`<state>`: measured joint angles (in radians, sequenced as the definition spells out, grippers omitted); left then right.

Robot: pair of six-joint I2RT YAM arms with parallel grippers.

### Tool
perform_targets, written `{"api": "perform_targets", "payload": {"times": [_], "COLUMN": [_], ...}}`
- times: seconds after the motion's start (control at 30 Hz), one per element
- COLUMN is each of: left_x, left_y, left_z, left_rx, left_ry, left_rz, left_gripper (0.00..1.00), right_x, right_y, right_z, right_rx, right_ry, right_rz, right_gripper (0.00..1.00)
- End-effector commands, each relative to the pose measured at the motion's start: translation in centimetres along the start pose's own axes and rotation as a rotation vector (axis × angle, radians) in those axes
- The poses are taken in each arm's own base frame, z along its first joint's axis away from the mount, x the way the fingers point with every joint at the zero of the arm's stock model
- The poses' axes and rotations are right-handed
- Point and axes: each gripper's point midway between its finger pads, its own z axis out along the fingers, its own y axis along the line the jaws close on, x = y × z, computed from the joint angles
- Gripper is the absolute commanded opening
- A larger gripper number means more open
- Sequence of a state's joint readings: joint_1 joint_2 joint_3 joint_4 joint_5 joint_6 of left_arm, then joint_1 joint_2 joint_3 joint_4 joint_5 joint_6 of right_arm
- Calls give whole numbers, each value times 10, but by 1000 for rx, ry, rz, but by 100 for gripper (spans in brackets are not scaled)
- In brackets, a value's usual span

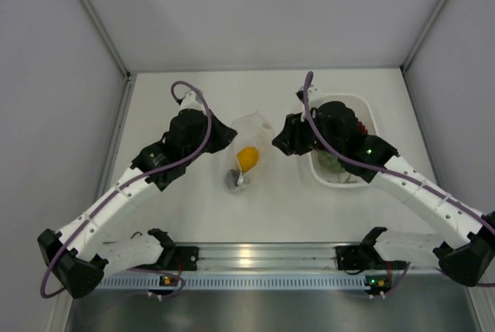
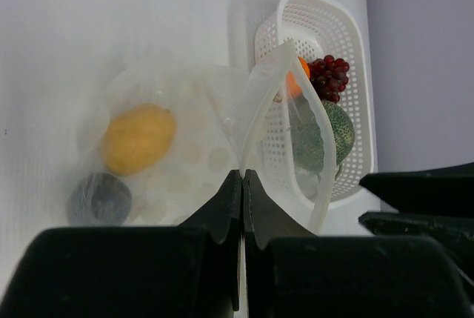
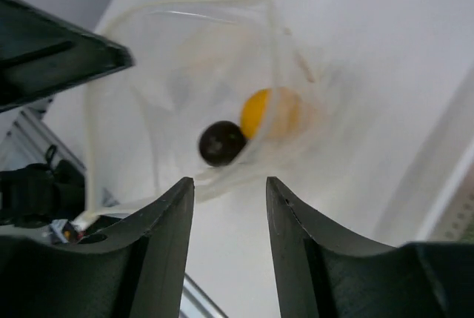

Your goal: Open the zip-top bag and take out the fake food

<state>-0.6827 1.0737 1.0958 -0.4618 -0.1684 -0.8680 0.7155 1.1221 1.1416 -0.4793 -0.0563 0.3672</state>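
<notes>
Bag mouth held open, two fruits inside.
My left gripper [image 2: 242, 184] pinches the rim of the clear dotted plastic zip-top bag [image 1: 246, 142] at table centre. My right gripper [image 3: 229, 207], parted and empty, faces its mouth, with the yellow toy lemon [image 3: 270, 113] and small dark round fruit [image 3: 221, 142] just left.

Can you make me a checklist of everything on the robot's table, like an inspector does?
Surface: white table, no spills seen.
Job's things: spotty clear bag with its mouth open, and a lemon and a small dark fruit inside it. The grapes, orange and green melon are in the white basket.
Clutter: nothing seen.
Grippers: left gripper shut on the bag's rim. The right gripper is open, empty and facing the bag's mouth.
Cables: purple cable looped along each arm.
Surroundings: grey walls, and a metal rail at the front edge.
</notes>
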Motion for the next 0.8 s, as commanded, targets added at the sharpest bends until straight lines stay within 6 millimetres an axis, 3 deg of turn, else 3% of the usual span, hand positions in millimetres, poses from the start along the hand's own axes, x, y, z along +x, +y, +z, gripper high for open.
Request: {"api": "perform_targets", "payload": {"times": [0.0,0.17,0.3,0.4,0.57,0.77], "left_x": [-19,-21,-21,-22,-13,-1], "left_y": [-17,-12,-7,-4,-6,3], "left_z": [-7,-9,-11,-11,-4,7], "left_rx": [71,61,48,43,58,42], "left_ry": [-82,-104,-122,-134,-106,-89], "left_rz": [-62,-100,-126,-144,-158,-183], "left_gripper": [0,0,0,0,0,0], "right_x": [-40,-30,-16,-4,-3,18], "right_y": [76,82,71,71,70,70], "right_z": [4,33,57,73,97,141], "right_rx": [-221,-83,20,29,59,91], "right_ry": [-134,-127,-99,-72,-63,-21], "right_rz": [100,149,170,191,199,260], "right_gripper": [43,40,39,39,37,37]}}
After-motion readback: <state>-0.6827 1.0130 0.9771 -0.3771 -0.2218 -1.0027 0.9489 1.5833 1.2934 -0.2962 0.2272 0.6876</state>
